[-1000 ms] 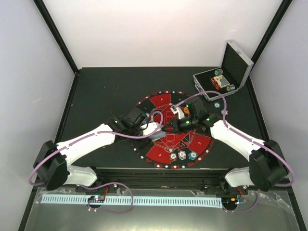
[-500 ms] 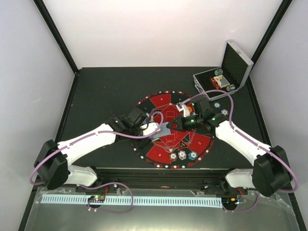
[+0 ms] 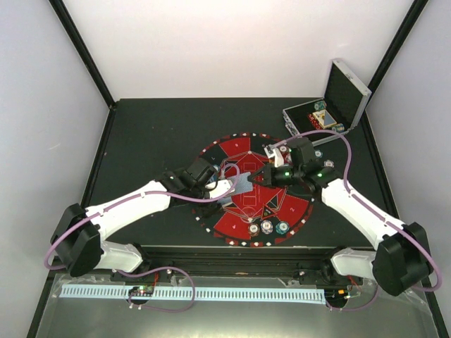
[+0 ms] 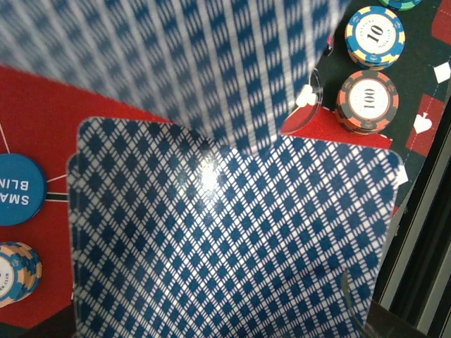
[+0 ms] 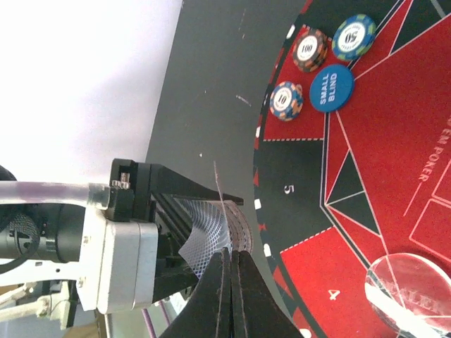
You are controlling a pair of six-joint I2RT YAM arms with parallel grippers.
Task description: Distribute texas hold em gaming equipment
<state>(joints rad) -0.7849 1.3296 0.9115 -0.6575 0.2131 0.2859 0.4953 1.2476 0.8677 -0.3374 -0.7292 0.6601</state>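
Blue-diamond backs fill my left wrist feed. The left gripper [image 3: 235,187] is clamped on the deck [image 4: 232,239], held just over the mat [image 3: 236,146] on the near-left side of its centre. In the last second the right gripper [image 5: 227,266], pinched narrow on one card [image 4: 176,63], has drawn back from the deck toward the mat's far-right rim. That card now hangs lifted, only partly over the deck. I read this as a deal under way, with the card's seat on the mat not yet chosen. Its face is hidden, and from the right wrist it is only an edge-on line. Beyond the mat's far-right rim, the open silver case [image 3: 345,95] holds chips [image 3: 320,105] too small to count.
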